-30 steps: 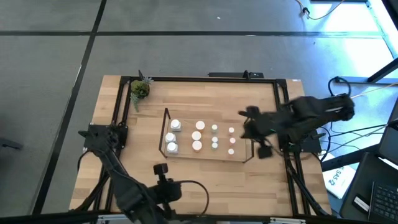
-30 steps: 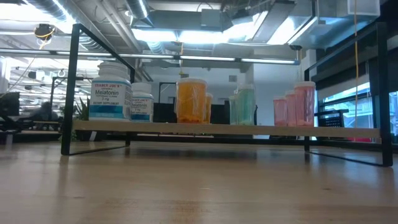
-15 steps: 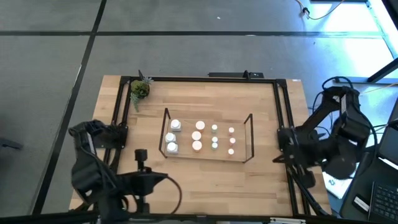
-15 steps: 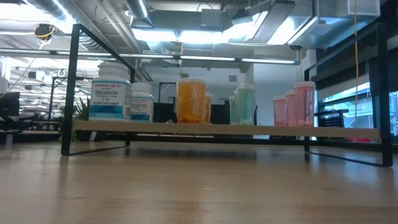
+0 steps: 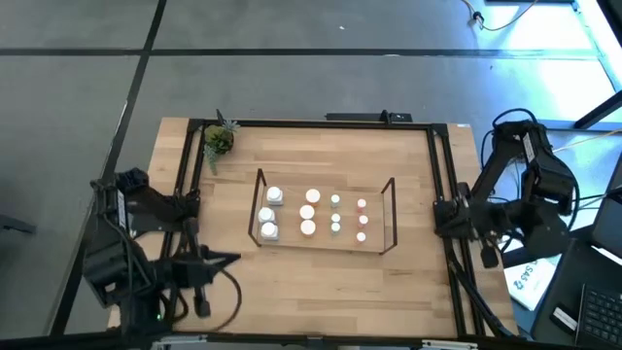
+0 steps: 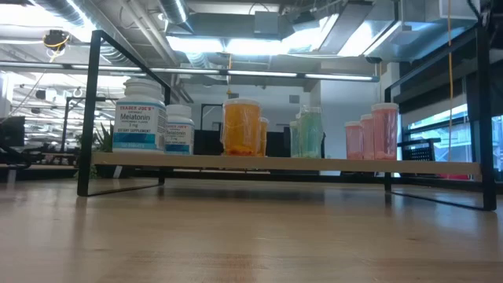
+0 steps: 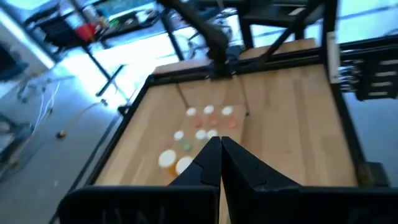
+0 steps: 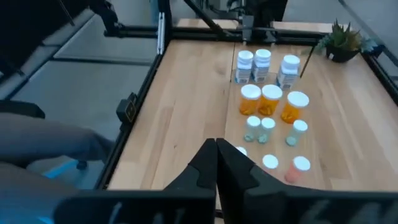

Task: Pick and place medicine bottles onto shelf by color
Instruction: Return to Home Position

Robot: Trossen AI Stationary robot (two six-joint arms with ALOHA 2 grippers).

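From overhead I see the shelf [image 5: 379,216] in the middle of the table [image 5: 321,151]. The medicine bottles [image 5: 307,227] stand on it in four columns by colour. The white bottles [image 5: 269,230] are at its left end, then come the orange bottles [image 5: 308,211], the teal bottles [image 5: 335,216] and the pink bottles [image 5: 362,221]. I have the left arm [image 5: 117,264] folded back at the table's left edge and the right arm [image 5: 530,190] at its right edge, both well apart from the shelf. A potted plant [image 5: 219,139] sits at the far left corner.

At table height, the shelf board carries a Trader Joe's Melatonin bottle [image 6: 139,118] with another white bottle [image 6: 179,130] behind it. Orange, teal and pink ones follow, all upright.

Through the left wrist camera, the left gripper [image 7: 220,144] has its fingers pressed together tip to tip, pointing across the table at the distant shelf.

Through the right wrist camera, the right gripper [image 8: 215,144] is closed the same way. From here the pink bottles are nearest and the white farthest.
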